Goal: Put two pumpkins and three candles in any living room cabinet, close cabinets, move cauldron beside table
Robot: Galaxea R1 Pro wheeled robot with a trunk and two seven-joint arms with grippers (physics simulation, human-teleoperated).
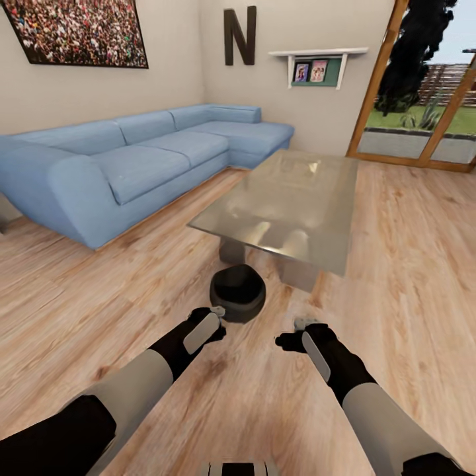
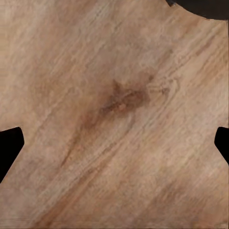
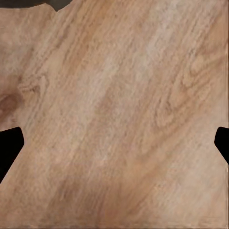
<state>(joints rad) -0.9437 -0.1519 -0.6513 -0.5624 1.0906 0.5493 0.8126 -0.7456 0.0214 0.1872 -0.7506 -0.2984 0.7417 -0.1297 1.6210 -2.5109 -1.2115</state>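
Observation:
The cauldron, a squat black pot, sits on the wooden floor just short of the near end of the glass-topped table. My left gripper hangs just in front of the cauldron's near left rim, pointing down. My right gripper hovers over bare floor to the cauldron's right. Both wrist views look straight down at floorboards. Each shows its fingertips far apart at the picture's sides, open and empty. A dark edge shows in a corner of each view. The pumpkins, the candles and the cabinet are out of view.
A long blue corner sofa runs along the left wall. A glass door with a wooden frame stands at the back right. Wooden floor stretches right of the table and around my arms.

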